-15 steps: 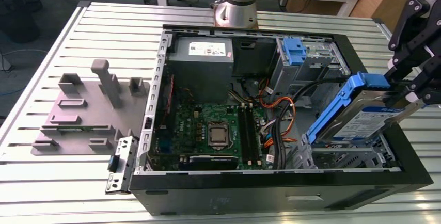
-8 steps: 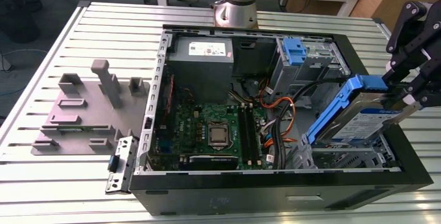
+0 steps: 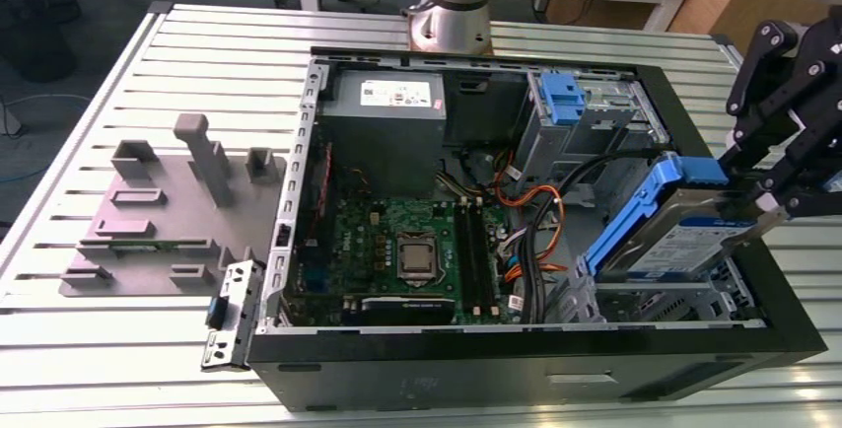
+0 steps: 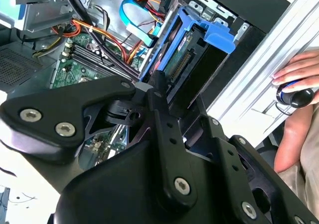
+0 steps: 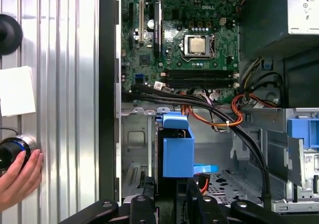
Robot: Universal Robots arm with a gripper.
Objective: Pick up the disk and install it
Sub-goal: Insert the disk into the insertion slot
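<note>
In the exterior view, a grey holder (image 3: 158,221) lies on the slatted table (image 3: 79,369) at the left. To its right stands the open computer case (image 3: 526,374), with the green circuit board (image 3: 394,241) on its floor and the grey power box (image 3: 382,112) at the far side. In the case's near right corner the disk (image 3: 677,236) hangs tilted above the metal bay, its low end inside the case and its high end out to the right. The claw (image 3: 760,201) is closed on that raised end, just right of the disk. In the first wrist view a person's hand (image 5: 17,176) touches a round knob (image 5: 10,152) on the table outside the case.
</note>
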